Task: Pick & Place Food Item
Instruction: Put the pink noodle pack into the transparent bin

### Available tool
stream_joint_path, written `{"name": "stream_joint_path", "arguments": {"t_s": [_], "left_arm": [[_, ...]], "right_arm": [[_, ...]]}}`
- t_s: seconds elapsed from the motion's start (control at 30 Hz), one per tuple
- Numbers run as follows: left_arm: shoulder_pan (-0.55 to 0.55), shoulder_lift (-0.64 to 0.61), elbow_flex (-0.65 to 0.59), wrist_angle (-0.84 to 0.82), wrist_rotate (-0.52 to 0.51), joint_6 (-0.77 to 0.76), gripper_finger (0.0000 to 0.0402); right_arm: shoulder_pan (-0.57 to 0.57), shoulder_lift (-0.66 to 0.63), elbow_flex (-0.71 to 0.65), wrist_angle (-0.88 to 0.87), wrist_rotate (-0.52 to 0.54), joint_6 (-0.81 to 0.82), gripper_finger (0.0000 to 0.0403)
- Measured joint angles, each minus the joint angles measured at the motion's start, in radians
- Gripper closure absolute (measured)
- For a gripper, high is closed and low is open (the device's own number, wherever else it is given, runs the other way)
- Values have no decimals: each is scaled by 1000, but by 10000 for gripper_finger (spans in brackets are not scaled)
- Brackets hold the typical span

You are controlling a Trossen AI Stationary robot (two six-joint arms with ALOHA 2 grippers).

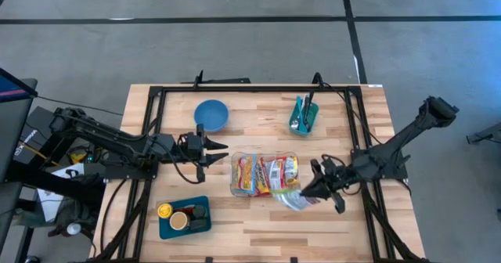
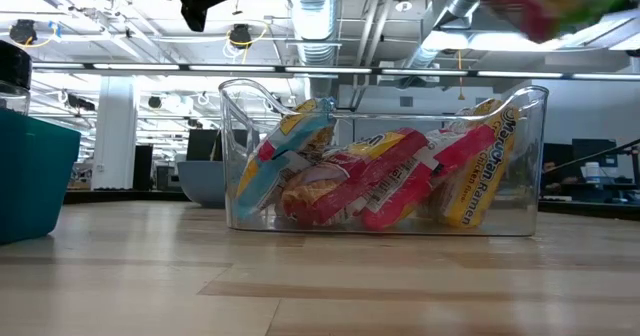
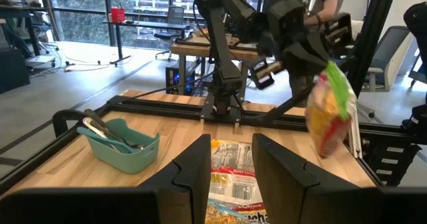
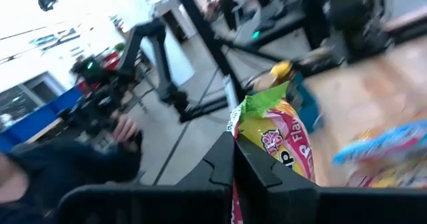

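Two pincers are over the wooden worktop (image 1: pixel 258 224). The right pincer (image 1: pixel 307 191) is closed on the top edge of a ramen packet (image 1: pixel 291 199) with a green top, and it holds the packet in the air just beside the right end of the clear bin (image 1: pixel 263 174). In the right wrist view the two fingers (image 4: pixel 223 159) pinch the packet's crimped edge. The bin stands near the middle of the worktop and contains several more ramen packets (image 2: pixel 385 181), mostly red and yellow, which lean against each other. The left pincer (image 1: pixel 213 155) hovers at the left side of the bin with its fingers only a little apart, and it holds nothing. A blue bowl (image 1: pixel 211 114) and a teal holder with cutlery (image 1: pixel 304 115) are at the far side, and a teal tray (image 1: pixel 185 217) with small items is near the front left.
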Motion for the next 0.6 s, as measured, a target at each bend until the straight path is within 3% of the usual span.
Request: {"name": "stream_joint_path", "arguments": {"t_s": [0.3, 0.6], "left_arm": [[0, 0, 0, 0, 0, 0, 298], [0, 0, 0, 0, 0, 0, 298]], "right_arm": [[-135, 35, 78, 0, 0, -77, 403], [-201, 197, 114, 113, 12, -46, 403]]}}
